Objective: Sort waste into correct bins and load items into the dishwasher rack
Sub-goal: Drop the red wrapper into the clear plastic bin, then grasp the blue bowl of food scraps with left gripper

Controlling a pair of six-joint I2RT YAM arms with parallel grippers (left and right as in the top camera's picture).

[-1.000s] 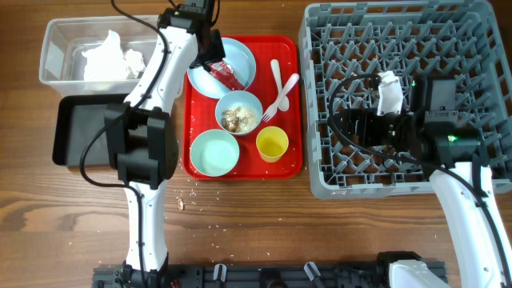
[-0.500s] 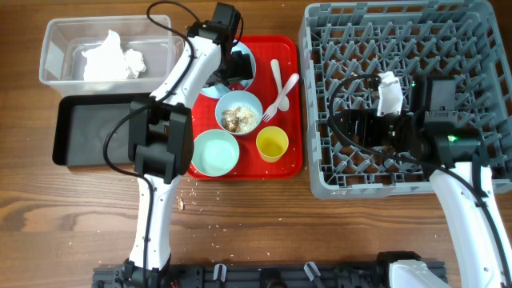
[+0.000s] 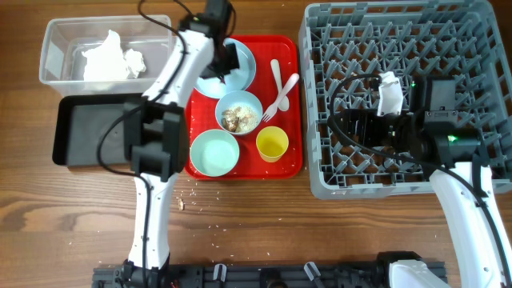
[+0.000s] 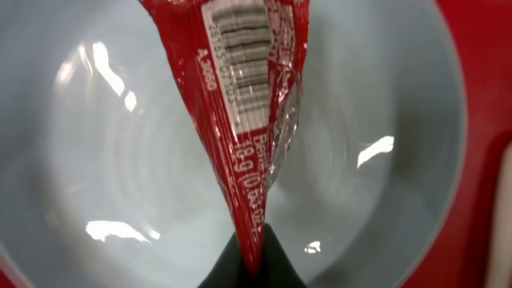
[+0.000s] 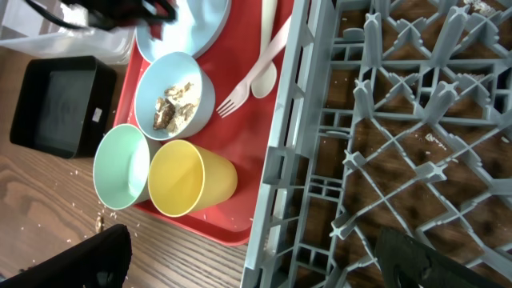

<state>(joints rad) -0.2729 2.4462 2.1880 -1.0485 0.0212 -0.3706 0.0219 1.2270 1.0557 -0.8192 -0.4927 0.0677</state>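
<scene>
My left gripper (image 3: 227, 59) is shut on the small red wrapper (image 4: 250, 120) and holds it just above the pale blue plate (image 3: 246, 69), which fills the left wrist view (image 4: 120, 160). A mint bowl with brownish food scraps (image 3: 238, 113), an empty mint bowl (image 3: 214, 152), the yellow cup (image 3: 272, 144), the white fork (image 3: 280, 98) and spoon (image 3: 275, 75) sit on the red serving tray (image 3: 290, 166). My right gripper (image 5: 260, 264) is open and empty over the grey dishwasher rack's (image 3: 400, 48) front left part.
The clear tub (image 3: 54, 48) at the back left holds the crumpled white napkin (image 3: 108, 58). The black tray (image 3: 88, 132) lies in front of it. Crumbs (image 3: 182, 204) are scattered on the wooden table before the red tray.
My left gripper moved right over the plate onto the wrapper and has closed on it. The wrapper no longer lies flat on the plate. The right arm has not moved.
</scene>
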